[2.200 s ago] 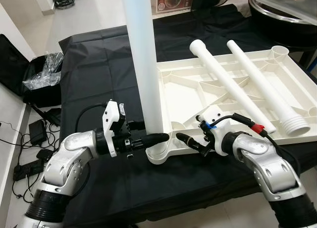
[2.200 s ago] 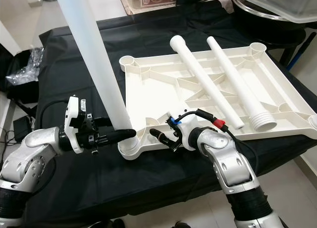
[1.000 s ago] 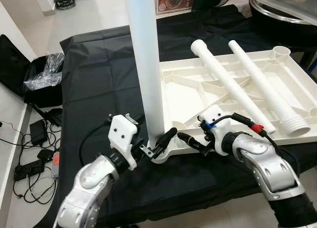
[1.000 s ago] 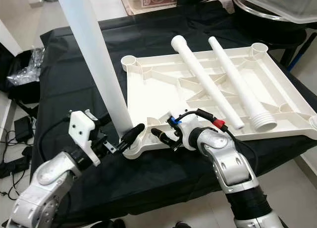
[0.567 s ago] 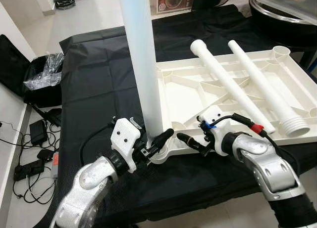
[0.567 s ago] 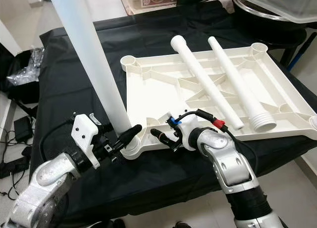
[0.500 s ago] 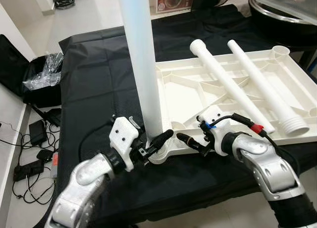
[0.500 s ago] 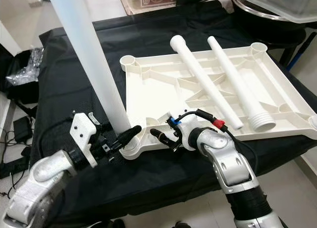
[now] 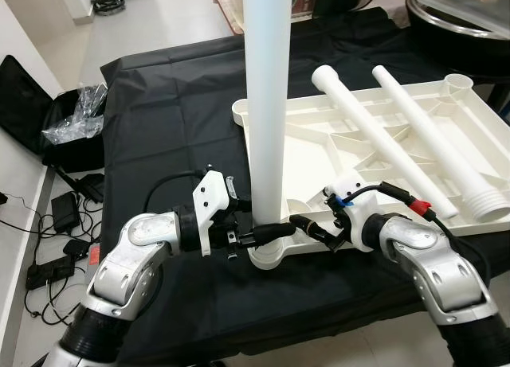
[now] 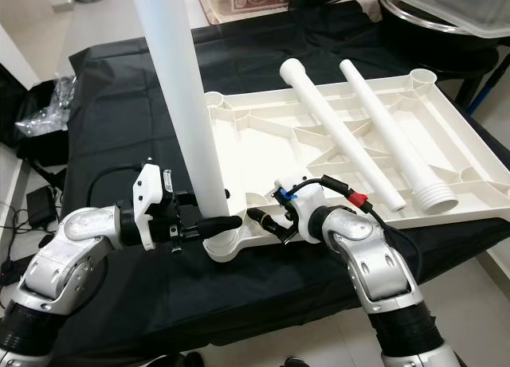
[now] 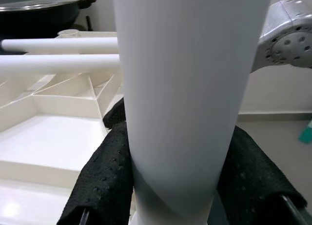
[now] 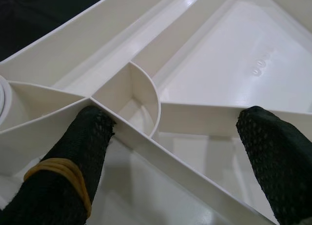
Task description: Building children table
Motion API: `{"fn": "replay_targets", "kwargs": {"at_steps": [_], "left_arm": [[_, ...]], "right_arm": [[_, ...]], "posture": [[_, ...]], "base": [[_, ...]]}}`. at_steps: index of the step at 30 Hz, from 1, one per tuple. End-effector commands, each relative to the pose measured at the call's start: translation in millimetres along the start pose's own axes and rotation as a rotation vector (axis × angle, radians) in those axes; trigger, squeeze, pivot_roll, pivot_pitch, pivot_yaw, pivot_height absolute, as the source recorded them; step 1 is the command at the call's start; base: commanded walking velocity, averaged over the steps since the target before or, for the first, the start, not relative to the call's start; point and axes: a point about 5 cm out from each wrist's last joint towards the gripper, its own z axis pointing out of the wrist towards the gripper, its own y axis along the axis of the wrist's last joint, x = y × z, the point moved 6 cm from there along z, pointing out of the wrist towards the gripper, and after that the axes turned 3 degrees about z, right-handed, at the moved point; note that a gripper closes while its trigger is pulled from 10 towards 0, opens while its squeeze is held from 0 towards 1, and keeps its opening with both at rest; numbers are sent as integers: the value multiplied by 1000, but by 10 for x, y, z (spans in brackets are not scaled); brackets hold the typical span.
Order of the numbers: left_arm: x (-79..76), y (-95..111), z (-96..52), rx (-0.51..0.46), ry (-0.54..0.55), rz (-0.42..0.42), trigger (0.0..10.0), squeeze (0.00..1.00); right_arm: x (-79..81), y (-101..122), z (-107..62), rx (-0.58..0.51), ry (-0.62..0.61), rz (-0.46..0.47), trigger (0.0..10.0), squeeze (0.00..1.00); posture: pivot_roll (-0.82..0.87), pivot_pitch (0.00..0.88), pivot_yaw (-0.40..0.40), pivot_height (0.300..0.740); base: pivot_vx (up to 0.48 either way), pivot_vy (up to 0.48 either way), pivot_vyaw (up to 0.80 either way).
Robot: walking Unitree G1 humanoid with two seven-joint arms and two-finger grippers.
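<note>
One leg (image 9: 268, 104) stands socketed at centre frame, clamped by the left gripper (image 9: 267, 232); two legs (image 9: 374, 136) lie unfitted on the tabletop (image 9: 414, 120) upper right; the right gripper (image 9: 312, 228), apparently spread, braces its rim.

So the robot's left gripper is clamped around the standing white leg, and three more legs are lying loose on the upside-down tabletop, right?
Nearly. The left gripper is clamped around the standing leg, but two loose legs lie on the upside-down tabletop, not three; the left eye view shows both.
</note>
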Motion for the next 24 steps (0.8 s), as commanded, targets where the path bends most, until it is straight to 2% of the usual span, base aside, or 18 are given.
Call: {"fn": "replay_targets", "kwargs": {"at_steps": [1,7,8,10,11,12,13,15,18,19,20,21,22,24], "left_arm": [[-236,177,131,-109,-173,3,0,0],[-127,192,112,-113,-141,20,0,0],[-74,166,111,-92,-122,18,10000,0],[-41,145,109,-76,-116,16,10000,0],[76,107,104,-53,-44,4,10000,0],[172,82,76,-40,26,-4,10000,1000],[219,74,38,-39,66,-2,10000,1000],[219,74,38,-39,66,-2,10000,1000],[329,109,-48,-52,175,20,10000,1000],[329,109,-48,-52,175,20,10000,1000],[428,139,-112,-52,277,49,10000,1000],[428,139,-112,-52,277,49,10000,1000],[498,162,-177,-49,371,72,10000,1000],[498,162,-177,-49,371,72,10000,1000]], "right_arm": [[79,-289,24,96,24,48,10000,0],[48,-269,23,95,19,46,10000,0],[40,-258,33,94,17,45,10000,0],[36,-251,40,93,16,44,10000,0],[37,-243,53,92,16,44,10000,0],[44,-239,68,91,16,43,10000,0],[55,-237,79,90,17,43,10000,0],[55,-237,79,90,17,43,10000,0],[77,-243,89,90,19,44,10000,0],[77,-243,89,90,19,44,10000,0],[86,-249,91,90,19,44,10000,0],[86,-249,91,90,19,44,10000,0],[96,-258,93,90,21,46,10000,0],[96,-258,93,90,21,46,10000,0]], "posture": [[-69,196,63,740],[-68,185,62,740],[-67,181,62,740],[-67,181,62,740],[-63,181,61,740],[-62,179,61,740],[-63,179,62,740],[-63,179,62,740],[-54,180,62,740],[-54,180,62,740],[-52,182,63,740],[-52,182,63,740],[-44,182,62,740],[-44,182,62,740]], "base": [[0,0,0],[0,0,0],[0,0,0],[0,0,0],[0,0,0],[0,0,0],[0,0,0],[0,0,0],[0,0,0],[0,0,0],[0,0,0],[0,0,0],[0,0,0],[0,0,0]]}}
